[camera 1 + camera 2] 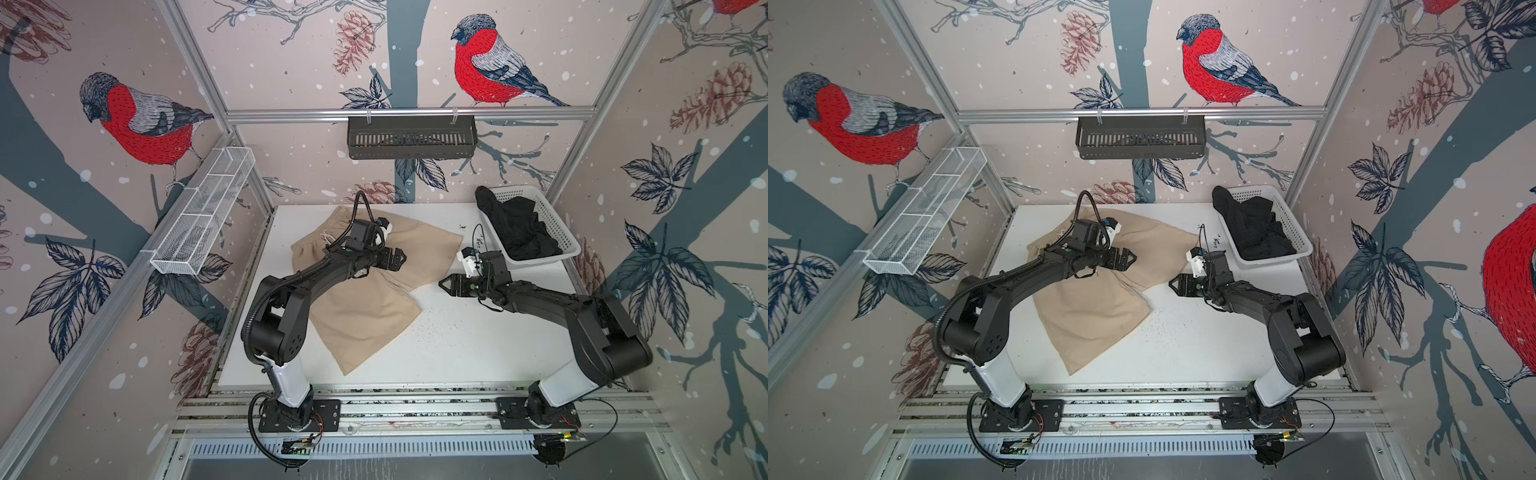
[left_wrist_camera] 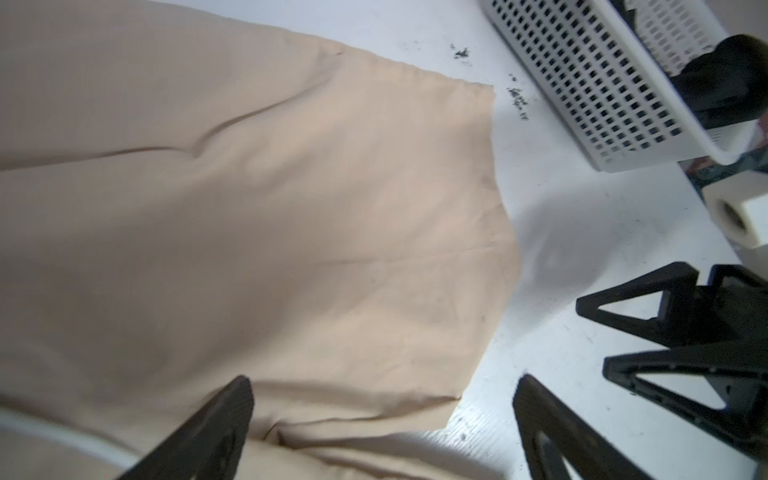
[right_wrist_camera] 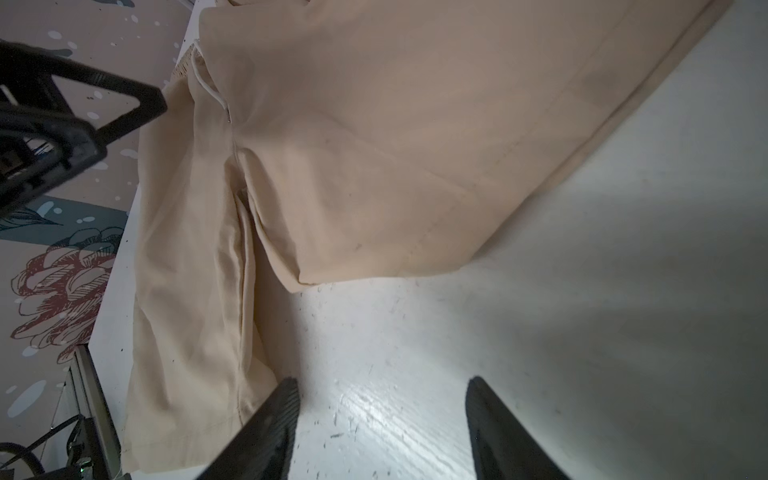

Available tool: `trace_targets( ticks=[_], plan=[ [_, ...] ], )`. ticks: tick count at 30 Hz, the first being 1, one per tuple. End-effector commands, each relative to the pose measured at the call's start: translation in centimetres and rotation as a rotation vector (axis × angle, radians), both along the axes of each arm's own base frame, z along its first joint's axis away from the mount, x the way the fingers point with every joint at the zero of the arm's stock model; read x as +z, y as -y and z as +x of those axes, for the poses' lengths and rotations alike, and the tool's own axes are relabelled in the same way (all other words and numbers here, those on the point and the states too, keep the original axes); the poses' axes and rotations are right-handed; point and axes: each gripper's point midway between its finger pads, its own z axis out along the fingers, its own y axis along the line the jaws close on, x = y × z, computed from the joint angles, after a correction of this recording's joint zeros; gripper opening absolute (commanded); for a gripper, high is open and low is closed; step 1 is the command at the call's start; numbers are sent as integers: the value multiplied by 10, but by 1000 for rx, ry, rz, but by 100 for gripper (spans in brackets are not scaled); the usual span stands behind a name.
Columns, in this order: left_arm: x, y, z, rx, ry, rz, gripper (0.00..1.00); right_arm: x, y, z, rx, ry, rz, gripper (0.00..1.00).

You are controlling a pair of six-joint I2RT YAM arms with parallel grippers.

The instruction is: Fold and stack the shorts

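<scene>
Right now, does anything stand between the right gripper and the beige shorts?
Nothing visible does. Only bare white table separates the open right gripper from the beige shorts. The left gripper hovers over the cloth, off that path.

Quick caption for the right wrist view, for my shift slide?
Right gripper, fingers apart and empty, over the white table beside a leg hem of the spread beige shorts.
</scene>
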Motion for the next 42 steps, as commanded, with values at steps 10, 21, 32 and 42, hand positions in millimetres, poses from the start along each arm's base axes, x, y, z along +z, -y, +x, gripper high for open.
trace_targets(
  ticks=[10,21,32,42],
  plan=[
    [-19,-30,-18,118,-28,13,98,-30,-20,26,8,-81,96,67],
    [-23,-28,-16,121,-35,0,98,1,-55,27,162,91,235,66],
    [-21,-37,-18,141,-31,42,98,47,-90,28,298,242,224,67],
    [-30,-37,-23,142,-59,45,98,47,-60,41,153,185,17,65]
  ],
)
